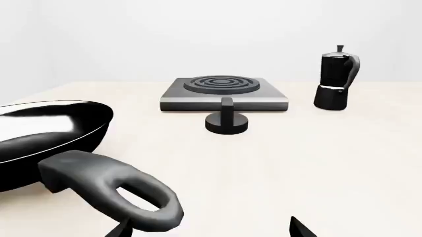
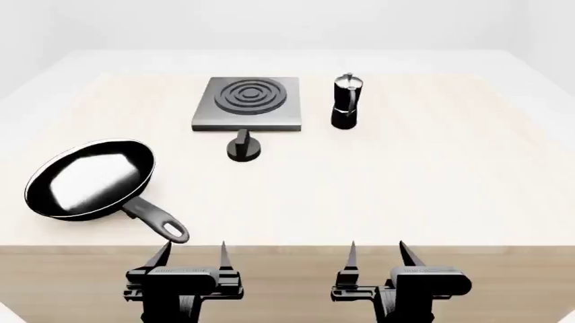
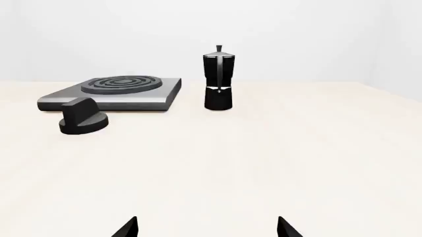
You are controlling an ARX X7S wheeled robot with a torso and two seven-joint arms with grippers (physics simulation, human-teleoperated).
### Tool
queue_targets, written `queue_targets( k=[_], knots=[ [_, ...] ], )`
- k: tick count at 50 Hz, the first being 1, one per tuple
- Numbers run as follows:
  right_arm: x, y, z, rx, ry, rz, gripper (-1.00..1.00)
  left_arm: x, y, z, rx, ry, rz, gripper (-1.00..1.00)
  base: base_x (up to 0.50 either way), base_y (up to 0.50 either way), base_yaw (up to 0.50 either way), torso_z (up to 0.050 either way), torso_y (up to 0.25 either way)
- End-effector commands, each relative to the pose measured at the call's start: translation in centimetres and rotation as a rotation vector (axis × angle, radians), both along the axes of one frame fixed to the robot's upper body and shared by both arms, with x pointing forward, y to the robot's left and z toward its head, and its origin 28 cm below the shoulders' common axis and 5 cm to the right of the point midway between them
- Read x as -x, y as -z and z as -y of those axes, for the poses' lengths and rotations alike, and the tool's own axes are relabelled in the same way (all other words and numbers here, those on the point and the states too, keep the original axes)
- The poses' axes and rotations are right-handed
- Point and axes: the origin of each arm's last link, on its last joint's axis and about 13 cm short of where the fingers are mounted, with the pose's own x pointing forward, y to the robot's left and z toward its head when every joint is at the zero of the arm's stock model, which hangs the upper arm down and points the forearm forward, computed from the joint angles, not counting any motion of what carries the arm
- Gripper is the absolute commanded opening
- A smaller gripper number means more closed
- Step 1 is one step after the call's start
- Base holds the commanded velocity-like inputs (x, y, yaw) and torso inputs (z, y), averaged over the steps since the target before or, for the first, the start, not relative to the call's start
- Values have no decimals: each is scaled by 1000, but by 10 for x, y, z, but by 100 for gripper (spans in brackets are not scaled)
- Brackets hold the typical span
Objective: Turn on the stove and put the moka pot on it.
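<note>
So, everything relative to the stove [image 2: 246,102]: the pan [image 2: 90,179] sits well off to its left and nearer me, handle pointing my way. Knob [image 2: 244,148] is just in front of the stove. Pot [image 2: 346,101] stands upright just to its right, not on the burner. My left gripper [image 2: 191,254] and right gripper [image 2: 378,253] hang at the table [image 2: 431,175] edge, jaws apart, holding nothing.
</note>
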Motion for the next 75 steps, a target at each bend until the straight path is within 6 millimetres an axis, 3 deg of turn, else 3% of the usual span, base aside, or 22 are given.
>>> queue_targets(
  k=[1,8,13,19,21,22,23,25,27,31,32,40,44,47,49,67,75],
  knots=[
    [0,0,-1,0,0,0,100,0,0,0,0,0,0,100,0,0,0,0,0],
    [-1,-6,-1,-9,3,2,100,1,1,-3,-12,-3,-1,100,0,0,0,0,0],
    [-8,-16,1,-2,11,21,100,0,-8,-7,-34,-28,14,100,0,0,0,0,0],
    [-24,-53,4,19,16,122,100,-6,-49,-20,-137,-83,114,100,0,0,0,0,0],
    [-28,-56,4,24,16,152,100,-8,-60,-24,-162,-99,144,100,0,0,0,0,0],
    [-34,-79,5,28,22,184,100,-9,-75,-29,-173,-114,179,100,0,0,0,0,0],
    [-36,-89,6,27,23,208,100,-9,-85,-31,-189,-120,205,100,0,0,0,0,0],
    [-39,-102,7,26,28,238,100,-8,-97,-34,-205,-136,235,100,0,0,0,0,0],
    [-42,-129,9,34,30,301,100,-4,-123,-40,-223,-159,309,100,0,0,0,0,0],
    [-44,-155,11,45,33,367,100,2,-150,-46,-208,-164,399,100,0,0,0,0,0],
    [-43,-168,12,52,40,397,100,8,-166,-49,-216,-177,444,100,0,0,0,0,0],
    [-28,-210,14,43,9,522,100,38,-209,-55,-263,-215,632,100,0,0,0,0,0],
    [-16,-223,15,36,3,585,100,44,-214,-62,-290,-209,680,100,0,0,0,0,0],
    [-13,-227,15,34,3,603,100,57,-221,-51,-236,-58,655,100,0,0,0,0,0],
    [-11,-229,16,30,1,612,100,62,-230,-58,-290,-213,699,100,0,0,0,0,0],
    [-12,-220,17,21,-3,623,100,70,-235,-58,-265,-208,710,100,0,0,0,50,0],
    [-10,-225,17,7,3,619,100,70,-237,-57,-265,-199,718,100,0,0,0,50,0]
  ],
)
